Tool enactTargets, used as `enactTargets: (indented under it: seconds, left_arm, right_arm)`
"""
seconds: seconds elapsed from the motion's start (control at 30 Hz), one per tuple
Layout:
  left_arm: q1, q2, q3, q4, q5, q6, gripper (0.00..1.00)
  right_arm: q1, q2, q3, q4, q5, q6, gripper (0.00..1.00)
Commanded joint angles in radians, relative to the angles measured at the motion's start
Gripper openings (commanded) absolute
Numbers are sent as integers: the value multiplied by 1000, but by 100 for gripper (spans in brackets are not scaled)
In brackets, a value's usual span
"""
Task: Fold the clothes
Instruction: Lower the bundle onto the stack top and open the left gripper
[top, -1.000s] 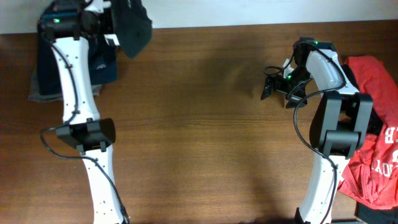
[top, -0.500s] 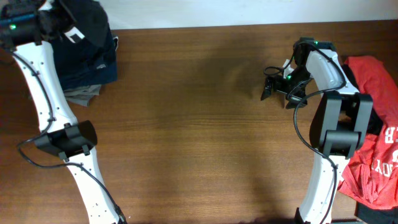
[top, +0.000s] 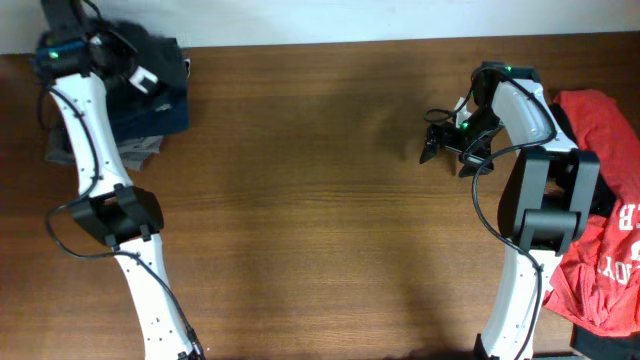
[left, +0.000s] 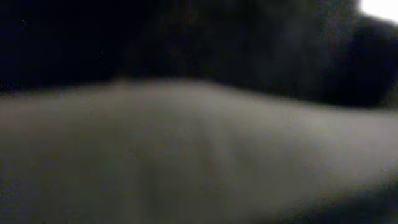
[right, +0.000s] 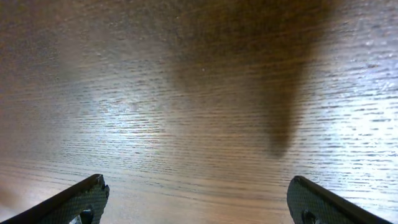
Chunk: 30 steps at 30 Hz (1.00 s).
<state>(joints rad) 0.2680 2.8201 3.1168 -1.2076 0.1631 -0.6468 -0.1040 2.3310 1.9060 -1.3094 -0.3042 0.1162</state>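
Overhead: your left gripper (top: 132, 68) is at the far-left table corner, jaws narrow, apparently pinched on the plain dark T-shirt. That shirt lies bunched on a stack of folded navy and grey garments (top: 160, 115), so it looks like it's being set on the done pile. Left wrist view shows only dark blurred fabric against the lens, so you can't confirm the grip there. Right gripper (top: 447, 157) hovers over bare wood, jaws spread wide, holding nothing, parked clear. Crumpled red T-shirt with white letters (top: 610, 270) waits at the right edge beside that arm's base, likely next. Surface is a glossy brown wood-grain tabletop (top: 300, 200), with a white wall strip (top: 350, 20) along its far edge.
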Motion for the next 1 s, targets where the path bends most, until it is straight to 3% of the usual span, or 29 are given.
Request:
enactTargets:
  seconds: [0.0,0.13,0.2,0.43,0.47,0.5,0.53,0.57,0.97]
  left_arm:
    - [4,21,5,6,-76,-20,0]
    - [17,21,5,0,-68,-20,1]
    - [24,21,5,-16,-50,-22,9]
    - [61,20,5,-111,-48,-153,10]
    - [66,20,5,-121,-48,-153,23]
    - [71,20,5,-131,-48,-153,46]
    - [77,20,5,-143,-48,-153,87]
    - [85,20,5,-161,-48,-153,99]
    - [112,-13,21,-352,-48,-153,100]
  right_arm:
    - [6,-13,-8,-17,-10,-5,97]
    - [6,-13,-8,-26,-9,-8,97]
    - [6,-13,-8,-26,-10,-8,97]
    - [6,-13,-8,-30,-10,-8,97]
    - [6,-13,-8,-31,-10,-8,96]
    - [6,-13,-8,-31,-10,-8,96]
    - [6,-13,-8,-30,-10,-8,97]
    - [6,-13,-8,-30,-10,-8,97]
    - [6,-13,-8,-30,-10,-8,97]
